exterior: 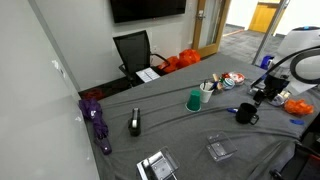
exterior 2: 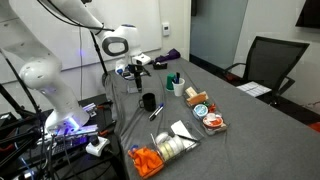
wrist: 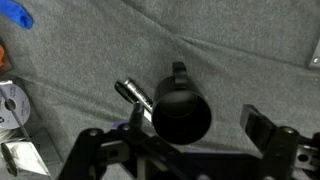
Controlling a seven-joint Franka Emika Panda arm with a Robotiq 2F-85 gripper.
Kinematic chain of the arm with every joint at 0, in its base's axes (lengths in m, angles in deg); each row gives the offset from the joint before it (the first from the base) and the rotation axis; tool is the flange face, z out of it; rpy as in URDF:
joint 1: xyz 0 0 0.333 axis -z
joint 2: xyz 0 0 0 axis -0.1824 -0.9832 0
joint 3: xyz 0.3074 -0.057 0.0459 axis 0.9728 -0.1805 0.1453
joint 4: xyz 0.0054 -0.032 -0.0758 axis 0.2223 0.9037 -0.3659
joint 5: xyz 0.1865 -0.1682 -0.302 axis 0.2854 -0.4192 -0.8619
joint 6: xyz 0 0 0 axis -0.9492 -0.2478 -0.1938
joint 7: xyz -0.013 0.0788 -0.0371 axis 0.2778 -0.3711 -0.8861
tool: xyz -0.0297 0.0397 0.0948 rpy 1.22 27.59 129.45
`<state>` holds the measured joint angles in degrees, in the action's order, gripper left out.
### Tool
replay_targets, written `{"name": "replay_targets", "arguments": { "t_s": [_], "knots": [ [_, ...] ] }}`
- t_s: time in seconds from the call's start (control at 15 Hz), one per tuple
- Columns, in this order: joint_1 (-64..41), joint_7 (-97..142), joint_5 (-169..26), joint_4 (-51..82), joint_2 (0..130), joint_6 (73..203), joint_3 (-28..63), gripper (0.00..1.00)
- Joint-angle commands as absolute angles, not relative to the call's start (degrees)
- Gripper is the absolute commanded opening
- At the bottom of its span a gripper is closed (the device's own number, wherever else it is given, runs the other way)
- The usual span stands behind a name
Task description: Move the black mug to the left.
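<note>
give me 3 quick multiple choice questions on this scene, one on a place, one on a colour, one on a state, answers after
1. In the wrist view, where is the black mug relative to the gripper?
A) between its fingers
B) outside both fingers
C) out of view

2. What colour is the handleless cup?
A) red
B) teal-green
C) white

3. How does the gripper stand?
A) shut on the black mug
B) shut on nothing
C) open

Answers:
1 A, a finger shows on each side of the black mug.
2 B, it reads teal-green in an exterior view.
3 C, the wrist view shows a gap between each finger and the black mug.
</note>
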<state>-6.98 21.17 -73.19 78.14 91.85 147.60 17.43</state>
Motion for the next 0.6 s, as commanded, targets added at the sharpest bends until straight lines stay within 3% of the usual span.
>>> {"name": "replay_targets", "arguments": {
  "t_s": [0.0,0.53],
  "knots": [
    [-5.83,19.62,-76.27,77.15,84.77,153.01,18.21,1.00],
    [-6.45,22.63,-76.14,76.31,75.52,159.97,16.80,1.00]
  ]
}}
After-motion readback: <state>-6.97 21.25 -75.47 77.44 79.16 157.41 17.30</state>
